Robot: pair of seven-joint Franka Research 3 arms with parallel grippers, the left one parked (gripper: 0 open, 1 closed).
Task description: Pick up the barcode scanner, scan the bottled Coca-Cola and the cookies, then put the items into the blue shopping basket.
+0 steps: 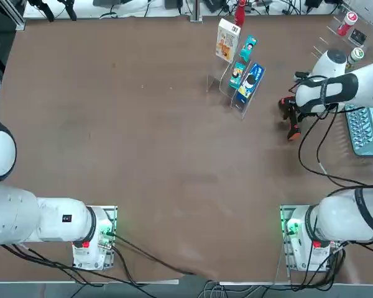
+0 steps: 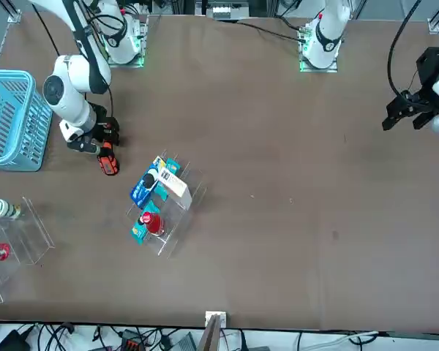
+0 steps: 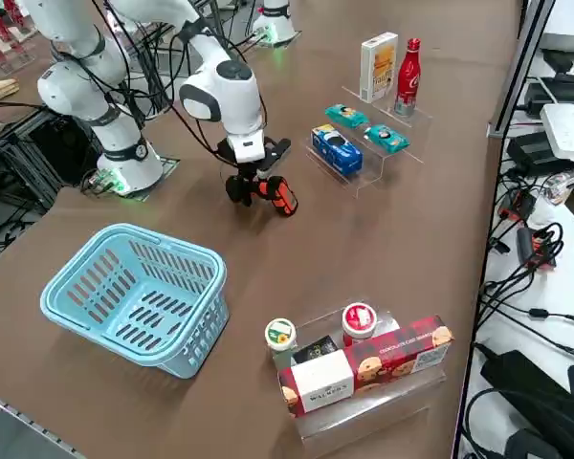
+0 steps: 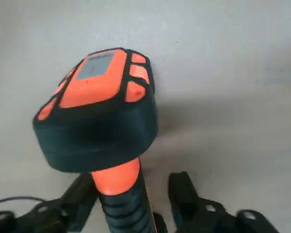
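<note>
While the scanner lies flat, the grasp is the delicate part
Risk: the barcode scanner point(image 4: 99, 121) could twist or skid on the table point(image 1: 143, 155) if one finger meets the ribbed handle first; its big head outweighs the grip
Risk two: too shallow a bite may let it tip once lifted
Hand: the right gripper point(image 4: 131, 204) is down over the scanner, between the product rack and the blue shopping basket point(image 3: 134, 292)
Fingers: apart, one each side of the handle, gaps showing, not clamped
Goods: the bottled Coca-Cola point(image 3: 408, 76) and the cookies point(image 3: 377, 65) stand upright on the clear rack point(image 3: 364, 158), well apart from the basket
Stage: probably grasping; nothing scanned
</note>
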